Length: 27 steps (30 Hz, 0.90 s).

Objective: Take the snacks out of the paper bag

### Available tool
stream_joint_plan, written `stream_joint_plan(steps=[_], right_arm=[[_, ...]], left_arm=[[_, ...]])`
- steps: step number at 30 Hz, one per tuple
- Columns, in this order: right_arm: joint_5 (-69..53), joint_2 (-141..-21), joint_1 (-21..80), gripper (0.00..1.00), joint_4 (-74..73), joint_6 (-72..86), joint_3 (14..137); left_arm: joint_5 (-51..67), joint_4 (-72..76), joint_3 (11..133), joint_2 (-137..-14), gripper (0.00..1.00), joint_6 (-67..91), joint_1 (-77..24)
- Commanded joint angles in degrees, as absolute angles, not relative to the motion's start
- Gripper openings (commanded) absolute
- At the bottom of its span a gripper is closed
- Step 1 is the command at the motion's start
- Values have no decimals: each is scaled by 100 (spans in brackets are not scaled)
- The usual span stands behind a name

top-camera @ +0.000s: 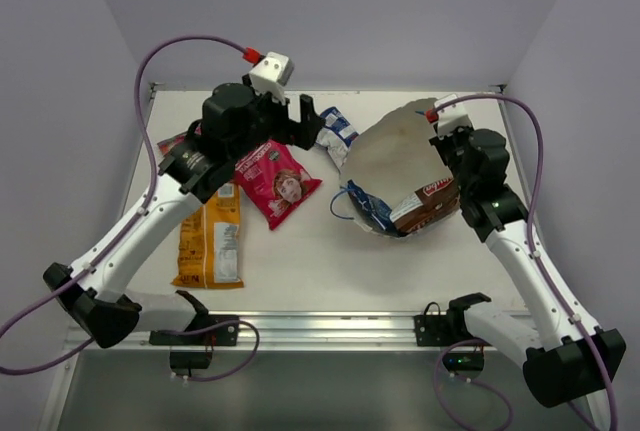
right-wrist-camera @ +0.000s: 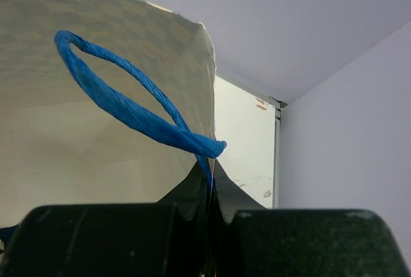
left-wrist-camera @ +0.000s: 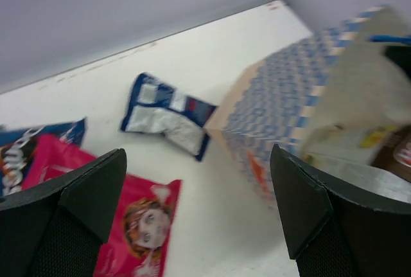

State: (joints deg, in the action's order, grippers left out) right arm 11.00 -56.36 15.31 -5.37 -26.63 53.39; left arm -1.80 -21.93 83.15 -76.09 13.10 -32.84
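Two claws were at work. On the left arm, the left gripper (left-wrist-camera: 198,161) hung with its jaws wide apart and nothing between them, above the table (top-camera: 300,261) near the far edge. The right gripper (right-wrist-camera: 210,219) had its jaws pinched together on the rim of the paper bag (top-camera: 395,156), right where one blue cord handle (right-wrist-camera: 128,107) looped up.

I counted one bag and seven packets. Five packets lay out on the table: an orange-yellow packet (top-camera: 212,236) nearest the arm bases, a large pink-red packet (top-camera: 278,181) beside it, a small blue-white packet (left-wrist-camera: 168,117) just beside the bag's checkered wall, a purple-red packet mostly behind the left arm, and a blue packet (left-wrist-camera: 54,130) peeking out from behind the pink-red one, mostly hidden.

The bag lay on its side with its tan inside showing. Two packets sat in its mouth: a brown-and-white chip bag (top-camera: 428,201) and next to it a second blue packet (top-camera: 370,209), touching each other.
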Motion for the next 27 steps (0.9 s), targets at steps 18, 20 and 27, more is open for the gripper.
stream_joint_plan(steps=[18, 20, 27], right_arm=[[1266, -5476, 1512, 0, -352, -2725, 5739], [1257, -5467, 1503, 0, -360, -2672, 5730], [1160, -5414, 1521, 0, -351, -2593, 5643]], left_arm=[[-1106, -2295, 8860, -8771, 93, 4094, -5783], [-1273, -2276, 8746, -8947, 93, 4305, -5783], [-1626, -2548, 8684, -9448, 91, 4702, -5783]])
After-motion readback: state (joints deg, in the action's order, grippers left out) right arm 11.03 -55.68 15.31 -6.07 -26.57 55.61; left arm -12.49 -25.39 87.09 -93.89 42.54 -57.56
